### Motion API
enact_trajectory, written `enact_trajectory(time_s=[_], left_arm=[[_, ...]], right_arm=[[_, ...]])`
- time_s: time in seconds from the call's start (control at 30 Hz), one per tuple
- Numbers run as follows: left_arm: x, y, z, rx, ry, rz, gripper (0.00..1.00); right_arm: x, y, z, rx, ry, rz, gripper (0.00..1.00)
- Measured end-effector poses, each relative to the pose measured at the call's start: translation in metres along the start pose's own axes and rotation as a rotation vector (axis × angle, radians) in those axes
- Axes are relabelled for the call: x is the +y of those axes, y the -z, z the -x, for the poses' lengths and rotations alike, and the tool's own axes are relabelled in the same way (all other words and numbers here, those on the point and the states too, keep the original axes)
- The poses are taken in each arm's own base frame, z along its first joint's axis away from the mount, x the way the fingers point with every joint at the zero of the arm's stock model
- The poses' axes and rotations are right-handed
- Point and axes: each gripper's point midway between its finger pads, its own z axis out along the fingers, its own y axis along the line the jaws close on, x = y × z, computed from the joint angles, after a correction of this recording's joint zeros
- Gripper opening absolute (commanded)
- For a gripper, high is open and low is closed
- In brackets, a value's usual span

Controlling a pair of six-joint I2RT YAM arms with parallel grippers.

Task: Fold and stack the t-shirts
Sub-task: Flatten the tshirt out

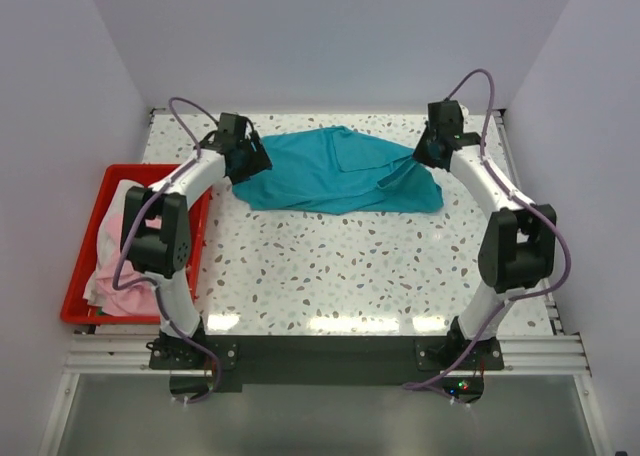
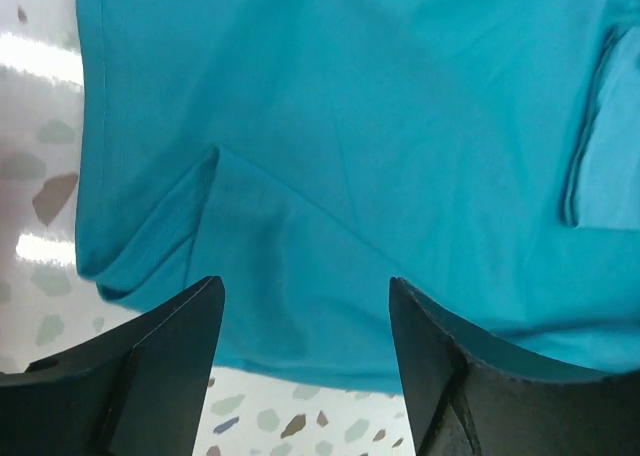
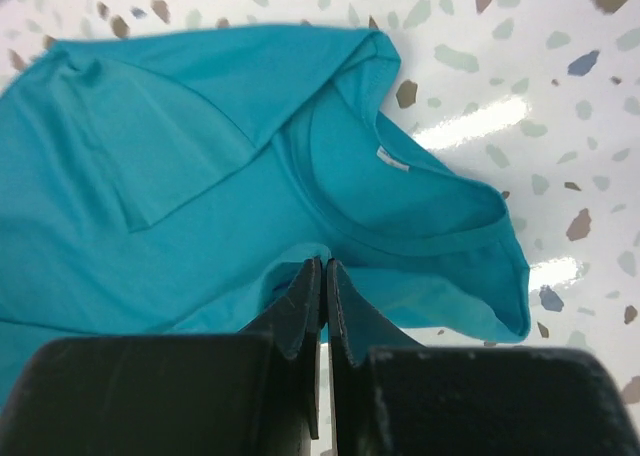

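Note:
A teal t-shirt (image 1: 340,172) lies crumpled across the far part of the speckled table. My left gripper (image 1: 247,157) is open at the shirt's left edge, its jaws wide apart over the teal cloth (image 2: 330,156) and holding nothing. My right gripper (image 1: 432,154) is shut on a fold of the teal t-shirt (image 3: 250,176) near the collar (image 3: 400,241), at the shirt's right end. A light pink t-shirt (image 1: 118,276) with white cloth lies in the red bin. No dark green piece is in view.
A red plastic bin (image 1: 85,266) stands on the table at its left edge, beside the left arm. White walls close in the back and both sides. Bare speckled table (image 1: 340,266) stretches between the shirt and the arm bases.

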Motion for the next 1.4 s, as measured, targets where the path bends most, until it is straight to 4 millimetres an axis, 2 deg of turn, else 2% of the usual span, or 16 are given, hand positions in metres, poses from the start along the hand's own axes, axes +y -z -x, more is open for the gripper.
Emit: enact_trajectory(time_s=[0.1,0.13,0.27,0.33,0.5,0.7,1.0,1.1,1.2,1.33,1.4], left_arm=[[0.011,0.001,-0.02,0.045,0.001,0.013,0.7],[0.014,0.005,-0.026,0.049,0.006,0.014,0.68],[0.043,0.031,-0.062,0.058,0.05,0.045,0.57],[0.056,0.039,-0.078,0.063,0.074,0.073,0.56],[0.072,0.032,-0.102,0.093,0.116,0.116,0.53],[0.067,0.015,-0.099,0.07,0.15,0.098,0.52],[0.057,-0.009,-0.088,0.043,0.19,0.08,0.37],[0.057,-0.012,-0.088,0.044,0.195,0.083,0.29],[0.058,-0.012,-0.088,0.04,0.197,0.088,0.14],[0.059,-0.01,-0.087,0.038,0.2,0.098,0.02],[0.058,-0.004,-0.083,0.027,0.196,0.095,0.0]], right_arm=[[-0.008,-0.029,-0.025,0.082,0.018,-0.034,0.0],[-0.01,-0.032,-0.029,0.094,0.02,-0.04,0.0],[-0.011,-0.036,-0.029,0.094,0.017,-0.04,0.0],[-0.01,-0.036,-0.027,0.088,0.016,-0.037,0.0],[-0.012,-0.038,-0.027,0.087,0.013,-0.039,0.0],[-0.012,-0.038,-0.027,0.085,0.013,-0.038,0.0],[-0.011,-0.039,-0.025,0.075,0.014,-0.031,0.0],[-0.01,-0.039,-0.024,0.07,0.015,-0.029,0.0],[-0.01,-0.039,-0.023,0.067,0.013,-0.025,0.0],[-0.012,-0.037,-0.025,0.069,0.012,-0.026,0.0],[-0.013,-0.035,-0.026,0.071,0.011,-0.024,0.0]])
